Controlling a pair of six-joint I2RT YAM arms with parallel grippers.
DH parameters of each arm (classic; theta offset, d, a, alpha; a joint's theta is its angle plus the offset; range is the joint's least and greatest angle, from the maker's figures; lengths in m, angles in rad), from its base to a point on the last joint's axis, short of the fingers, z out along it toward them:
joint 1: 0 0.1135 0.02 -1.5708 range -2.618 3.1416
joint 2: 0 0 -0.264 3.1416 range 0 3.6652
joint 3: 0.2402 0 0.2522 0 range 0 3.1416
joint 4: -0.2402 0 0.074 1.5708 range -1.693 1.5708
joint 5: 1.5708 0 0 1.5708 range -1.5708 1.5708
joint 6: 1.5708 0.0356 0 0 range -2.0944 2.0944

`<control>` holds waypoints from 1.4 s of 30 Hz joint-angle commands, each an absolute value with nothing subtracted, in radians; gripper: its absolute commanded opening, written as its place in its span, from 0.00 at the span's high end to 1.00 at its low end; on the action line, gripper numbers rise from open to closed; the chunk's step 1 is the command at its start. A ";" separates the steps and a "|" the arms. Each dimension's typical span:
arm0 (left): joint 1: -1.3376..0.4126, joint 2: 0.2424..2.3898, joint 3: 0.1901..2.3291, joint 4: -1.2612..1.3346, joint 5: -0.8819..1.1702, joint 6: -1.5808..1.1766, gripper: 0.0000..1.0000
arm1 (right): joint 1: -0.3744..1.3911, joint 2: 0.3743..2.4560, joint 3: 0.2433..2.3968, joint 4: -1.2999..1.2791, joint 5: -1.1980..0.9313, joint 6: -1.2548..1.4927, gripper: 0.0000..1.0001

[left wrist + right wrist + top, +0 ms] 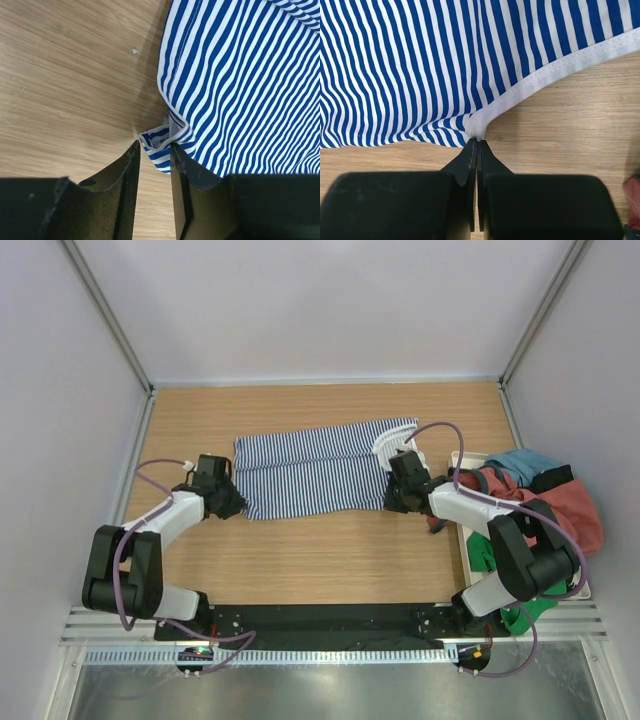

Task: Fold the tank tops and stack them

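Observation:
The navy-and-white striped tank top (310, 472) lies spread flat across the middle of the table, its white-trimmed straps toward the right. My left gripper (238, 502) sits at its near left corner. In the left wrist view its jaws (154, 145) stand a little apart, with the folded striped corner (159, 142) between the fingertips. My right gripper (392, 495) is at the near right edge; the right wrist view shows it (477, 140) shut on the white trim (530, 85). The rust-red tank top (565, 510) lies heaped on the pile at the right.
A white tray (463, 456) at the right table edge holds a heap of clothes, including a teal piece (520, 462) and a green piece (500, 562). Grey walls close in the table on the left, back and right. Bare wood lies in front of the striped top.

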State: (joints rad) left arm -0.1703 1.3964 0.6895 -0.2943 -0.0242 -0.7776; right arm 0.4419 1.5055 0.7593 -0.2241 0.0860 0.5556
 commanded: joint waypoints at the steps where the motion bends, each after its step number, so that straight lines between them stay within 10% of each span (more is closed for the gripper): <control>1: -0.176 1.420 0.695 -0.255 -0.005 -0.761 0.68 | 0.436 1.505 0.769 -0.193 0.084 0.548 0.99; 10: -0.190 1.523 0.744 -0.290 -0.037 -0.735 0.66 | 0.433 1.503 0.764 -0.193 0.080 0.549 0.99; 17: -0.192 1.500 0.736 -0.325 -0.081 -0.730 1.00 | 0.430 1.468 0.759 -0.207 0.083 0.549 0.99; 42: -0.229 1.288 0.715 -0.503 -0.124 -0.787 1.00 | 0.431 1.474 0.951 -0.374 0.080 0.519 0.99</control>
State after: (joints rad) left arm -0.2291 1.2560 0.6548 -0.5003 -0.1040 -0.7891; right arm 0.4347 1.4414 0.8509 -0.3721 0.0517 0.5484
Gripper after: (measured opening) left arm 0.006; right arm 0.035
